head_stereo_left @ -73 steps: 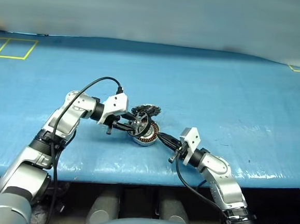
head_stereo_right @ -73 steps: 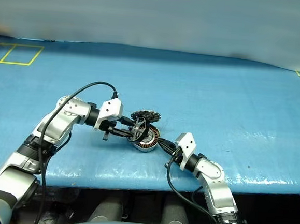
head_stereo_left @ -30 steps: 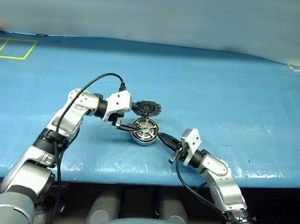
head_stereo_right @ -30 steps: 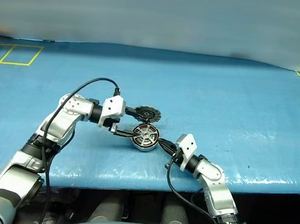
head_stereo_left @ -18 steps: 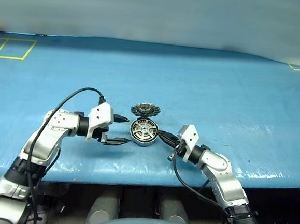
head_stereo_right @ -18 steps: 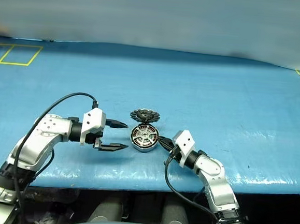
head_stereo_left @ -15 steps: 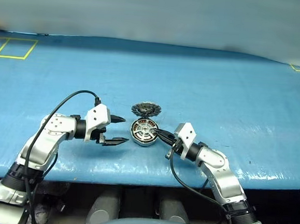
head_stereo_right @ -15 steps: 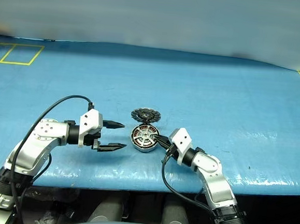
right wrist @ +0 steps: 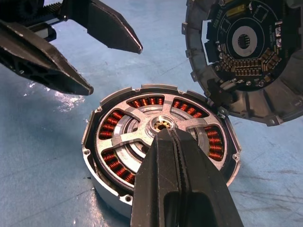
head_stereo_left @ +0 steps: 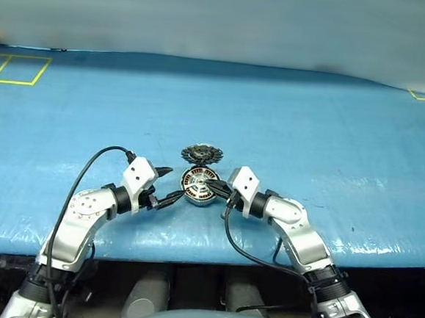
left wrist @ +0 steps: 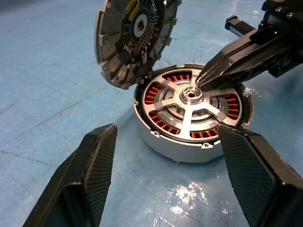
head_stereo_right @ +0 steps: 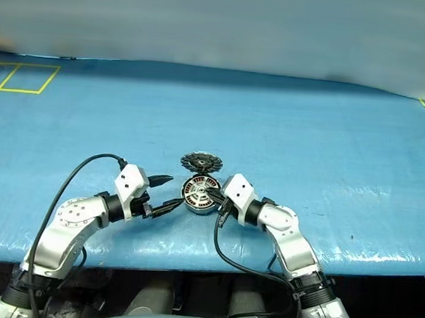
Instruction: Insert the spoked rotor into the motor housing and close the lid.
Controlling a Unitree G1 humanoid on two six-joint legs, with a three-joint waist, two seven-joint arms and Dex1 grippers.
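Copper-wound pale grey round motor housing (left wrist: pixel 189 142) holds the silver spoked rotor (right wrist: pixel 142 137) inside, near the blue sheeted table (head_stereo_left: pixel 311 115) edge, its dark ribbed lid (left wrist: pixel 135 38) raised at the far side. Clenched right gripper (right wrist: pixel 165 135) now touches the hub; empty left gripper (head_stereo_left: pixel 168 186), spread wide, has withdrawn leftward.

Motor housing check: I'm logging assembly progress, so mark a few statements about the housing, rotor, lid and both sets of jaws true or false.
1. The spoked rotor sits inside the motor housing. True.
2. The lid is shut flat over the housing. False: it stands open, tilted up at the housing's rim.
3. The right gripper, jaws shut, has its tip at the rotor's hub. True.
4. The left gripper is clamped on the lid. False: its jaws are open beside the housing, holding nothing.
5. The housing rests on the blue table. True.
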